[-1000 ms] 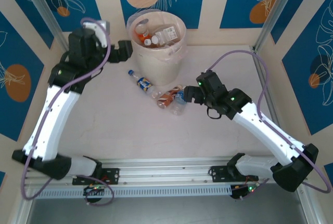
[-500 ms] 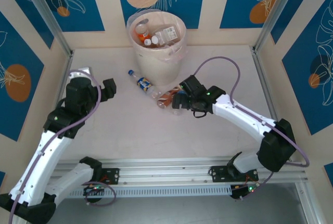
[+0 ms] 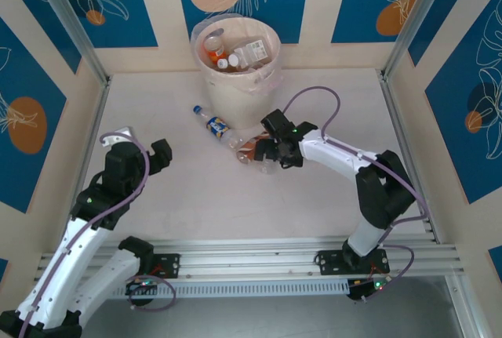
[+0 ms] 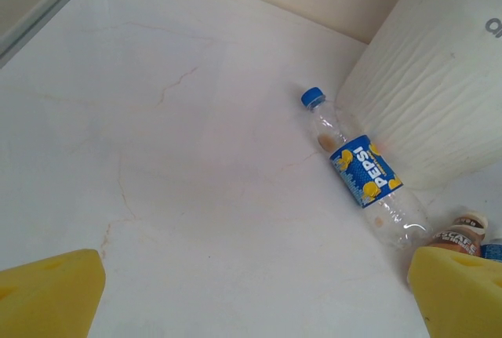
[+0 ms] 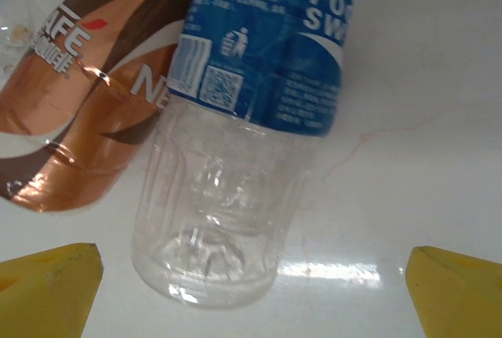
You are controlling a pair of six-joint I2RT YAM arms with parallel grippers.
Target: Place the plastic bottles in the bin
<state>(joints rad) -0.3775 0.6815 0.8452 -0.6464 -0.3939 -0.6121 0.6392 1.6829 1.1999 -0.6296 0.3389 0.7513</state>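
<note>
The pale bin [image 3: 235, 67] stands at the back with several plastic bottles [image 3: 235, 52] inside. Three bottles lie on the table in front of it. A clear Pepsi bottle [image 3: 213, 125] [image 4: 361, 169] with a blue cap lies nearest the bin [image 4: 427, 79]. A brown-labelled bottle [image 3: 251, 148] [image 5: 86, 118] and a clear blue-labelled bottle [image 3: 269, 159] [image 5: 235, 158] lie side by side. My right gripper [image 3: 271, 151] [image 5: 255, 291] is open, with the clear bottle's base just ahead between its yellow fingertips [image 5: 47, 287]. My left gripper [image 3: 162, 152] [image 4: 255, 299] is open above bare table, left of the Pepsi bottle.
Patterned walls and metal posts close in the table [image 3: 196, 197] on three sides. The arm bases sit on a rail [image 3: 251, 263] at the near edge. The right arm's cable [image 3: 314, 99] loops above the table behind the gripper.
My left arm has pulled back from the bin's rim to the near left. My right arm has swung left and closer to the two bottles. No bottle has moved.
</note>
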